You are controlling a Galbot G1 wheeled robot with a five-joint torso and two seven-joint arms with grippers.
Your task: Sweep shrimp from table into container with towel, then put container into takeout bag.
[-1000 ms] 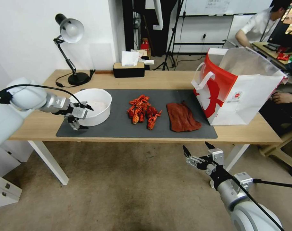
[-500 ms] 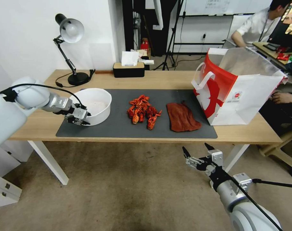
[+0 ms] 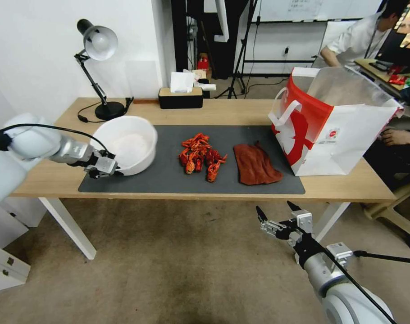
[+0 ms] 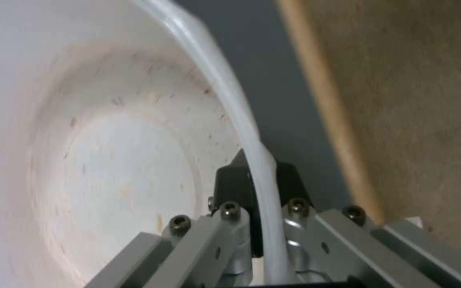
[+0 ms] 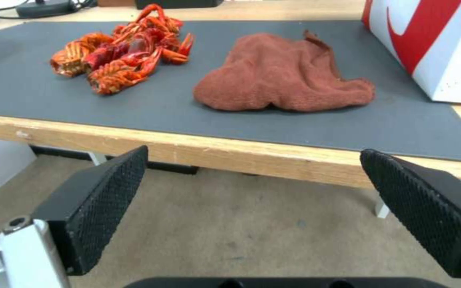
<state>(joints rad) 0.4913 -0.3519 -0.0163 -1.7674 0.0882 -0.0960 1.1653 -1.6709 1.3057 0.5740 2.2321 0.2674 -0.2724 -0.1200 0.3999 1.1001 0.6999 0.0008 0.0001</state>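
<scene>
The white container [image 3: 128,144] sits at the left end of the dark mat [image 3: 169,177] on the table [image 3: 232,110], slightly tipped. My left gripper [image 3: 109,168] is shut on its near rim; the left wrist view shows the fingertips [image 4: 233,184] pinching the thin rim of the container [image 4: 108,140]. The shrimp [image 3: 200,157] lie heaped mid-mat, and the rust-red towel [image 3: 255,164] lies just to their right. The takeout bag [image 3: 340,130] stands open at the right end. My right gripper [image 3: 277,213] is held open in front of the table's front edge, a little above table height, facing the towel [image 5: 284,76] and the shrimp [image 5: 121,58].
A desk lamp [image 3: 99,42] and a black tissue box [image 3: 181,96] stand along the table's back edge. A person's hand [image 3: 396,137] rests beyond the bag at the far right. Bare mat lies between the container and the shrimp.
My left gripper, open around the container's rim a second ago, has shut on it, and the container has tipped and risen slightly. The right arm has hardly moved.
</scene>
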